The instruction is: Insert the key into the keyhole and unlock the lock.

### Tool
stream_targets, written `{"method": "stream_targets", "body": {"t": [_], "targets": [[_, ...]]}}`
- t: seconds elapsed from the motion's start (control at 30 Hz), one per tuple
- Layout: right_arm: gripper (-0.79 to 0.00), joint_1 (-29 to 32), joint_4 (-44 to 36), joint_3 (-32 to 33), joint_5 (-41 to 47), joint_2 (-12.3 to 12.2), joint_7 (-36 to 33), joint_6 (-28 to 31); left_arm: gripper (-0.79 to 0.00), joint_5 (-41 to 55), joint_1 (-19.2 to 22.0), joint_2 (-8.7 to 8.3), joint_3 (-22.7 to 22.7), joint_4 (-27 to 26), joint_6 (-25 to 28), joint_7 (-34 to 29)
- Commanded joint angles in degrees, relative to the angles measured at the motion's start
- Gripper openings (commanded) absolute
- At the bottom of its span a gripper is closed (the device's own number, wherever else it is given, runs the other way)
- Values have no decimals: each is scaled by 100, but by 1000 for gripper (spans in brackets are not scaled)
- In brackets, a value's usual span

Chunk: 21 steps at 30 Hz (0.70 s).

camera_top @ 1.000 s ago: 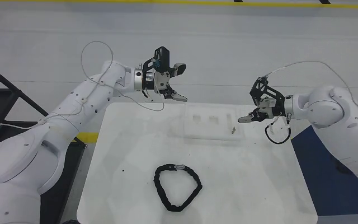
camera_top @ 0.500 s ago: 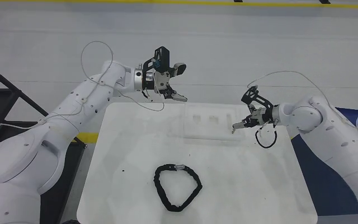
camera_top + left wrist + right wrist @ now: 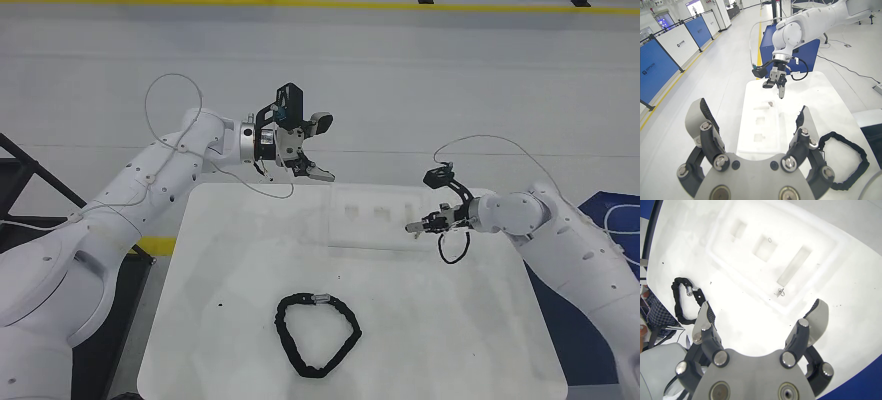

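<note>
I see the R gripper (image 3: pixel 414 228) right of frame centre in the top view, over the right end of the white foam tray (image 3: pixel 372 240). Its jaws are spread wide w/ nothing between them. Key (image 3: pixel 780 292) lies on that tray, just beside the end of the long slot, close under that gripper. L gripper (image 3: pixel 322 148) hangs upper centre, beyond the far edge of the table (image 3: pixel 450 330), also wide open and empty. Chain lock (image 3: pixel 320 298) lies looped at lower centre, well apart from both.

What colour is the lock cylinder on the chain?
The lock cylinder is shiny silver, on the black chain; clearest in the right wrist view.
</note>
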State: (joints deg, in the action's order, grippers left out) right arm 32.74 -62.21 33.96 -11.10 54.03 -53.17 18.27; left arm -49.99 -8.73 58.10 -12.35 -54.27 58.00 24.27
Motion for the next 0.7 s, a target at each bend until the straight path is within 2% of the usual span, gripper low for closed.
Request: {"method": "stream_targets", "body": {"t": [0.0,0.33,0.67], "targets": [[0,6,71,-44,99,66,-7,-90,0,0,0,0,0,0,0,0],[0,-135,754,-313,389,480,-79,-481,0,0,0,0,0,0,0,0],[0,-365,1618,-576,639,969,-166,-221,0,0,0,0,0,0,0,0]]}}
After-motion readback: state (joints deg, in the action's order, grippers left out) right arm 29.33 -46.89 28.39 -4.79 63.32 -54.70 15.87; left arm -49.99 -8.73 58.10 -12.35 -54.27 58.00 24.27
